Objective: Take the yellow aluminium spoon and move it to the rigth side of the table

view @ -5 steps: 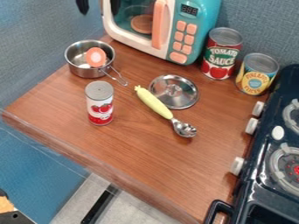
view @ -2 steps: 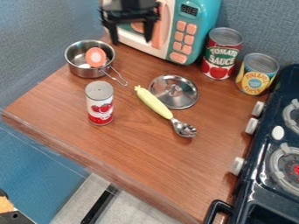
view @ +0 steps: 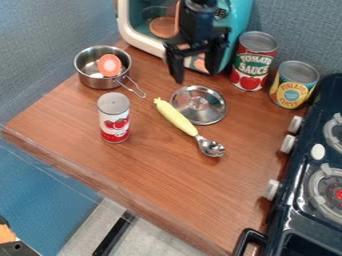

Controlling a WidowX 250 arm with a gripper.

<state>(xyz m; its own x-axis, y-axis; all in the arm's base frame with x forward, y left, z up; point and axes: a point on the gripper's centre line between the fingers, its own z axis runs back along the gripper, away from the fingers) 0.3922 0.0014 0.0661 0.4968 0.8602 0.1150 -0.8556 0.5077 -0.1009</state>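
My gripper (view: 196, 75) hangs open in front of the toy microwave, above the back part of the table, with nothing between its fingers. The spoon (view: 176, 118) lies on the wooden table (view: 167, 185) near its middle, below the gripper in the view. Its yellow handle points to the upper left, and its metal bowl end points to the lower right. A round metal lid (view: 207, 113) lies right beside the handle.
A metal pot (view: 97, 82) holding an orange-and-white piece stands at the back left. A small red-and-white can (view: 114, 120) is left of the spoon. Two cans, tomato (view: 252, 65) and pineapple (view: 292, 87), stand at the back right, near the stove (view: 307, 210).
The gripper came into view at the top, in front of the microwave, then moved right and down in the view. The spoon, lid, pot and cans have stayed put.
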